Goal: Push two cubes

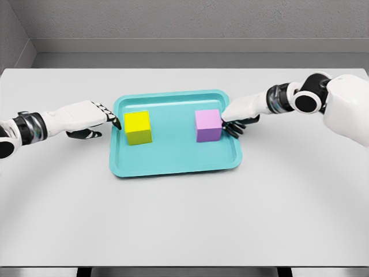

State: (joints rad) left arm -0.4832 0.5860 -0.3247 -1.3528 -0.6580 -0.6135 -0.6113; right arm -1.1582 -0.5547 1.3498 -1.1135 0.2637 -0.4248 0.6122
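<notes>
Flanking a teal tray (pixel 173 164) on a pale grey table (pixel 184 219), two white robot arms close in on a yellow cube (pixel 138 127) and a purple cube (pixel 208 125), which sit well apart, faces roughly square to the tray's long side. Left hand (pixel 86 120), fingers extended together, tips beside the yellow cube; right hand (pixel 239 115), fingers curled against the purple one. Grey walls stand behind.
</notes>
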